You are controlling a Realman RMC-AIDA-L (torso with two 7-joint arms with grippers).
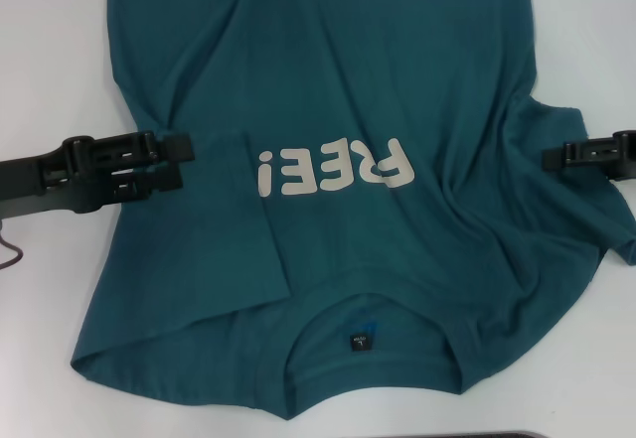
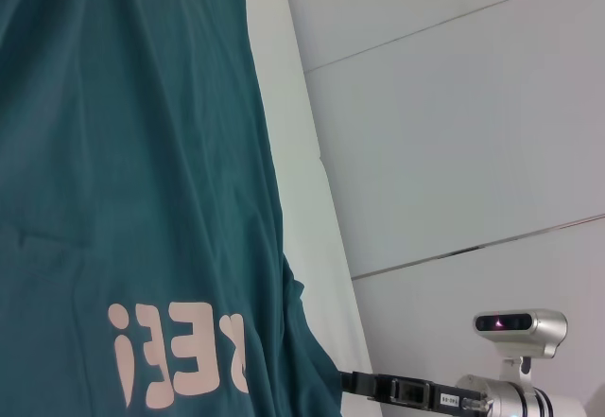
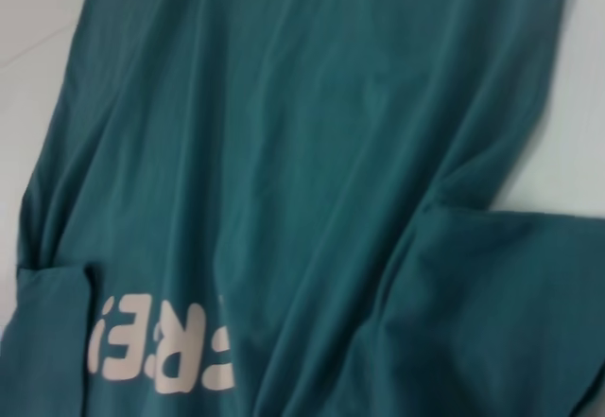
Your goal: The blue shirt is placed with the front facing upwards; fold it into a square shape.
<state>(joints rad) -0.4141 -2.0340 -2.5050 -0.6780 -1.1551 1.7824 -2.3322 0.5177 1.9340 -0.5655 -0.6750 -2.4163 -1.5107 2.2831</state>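
Here the blue shirt (image 1: 397, 90) lies spread front-up on the white tabletop (image 1: 50, 51), its collar (image 1: 363, 309) toward the near edge and its body running off toward the far edge; the pale block letters (image 1: 333, 168) sit mid-chest, and the head view alone shows the small black label (image 1: 360, 342) inside the collar. On the robot's left the sleeve has been folded inward over the chest, its flap edge (image 1: 260, 219) lying just beside the lettering; on the right the sleeve (image 1: 586, 210) is unfolded, lying rumpled toward the right edge of the tabletop.

The left pincer (image 1: 179, 160) reaches in from the left edge, its black fingers (image 1: 177, 147) lying over the folded flap just beside the letters, seemingly a little apart with no cloth between them; the right pincer (image 1: 553, 156) comes in from the right edge, only its tip showing over the right sleeve, and I cannot tell whether it is apart or together.

The left wrist view adds the shirt's long side edge (image 2: 269, 171) against the tabletop, a pale wall behind, and the other arm's pincer (image 2: 364, 385) far off; the right wrist view shows the creased body and the folded flap (image 3: 47, 341) beside the letters, but no fingers.
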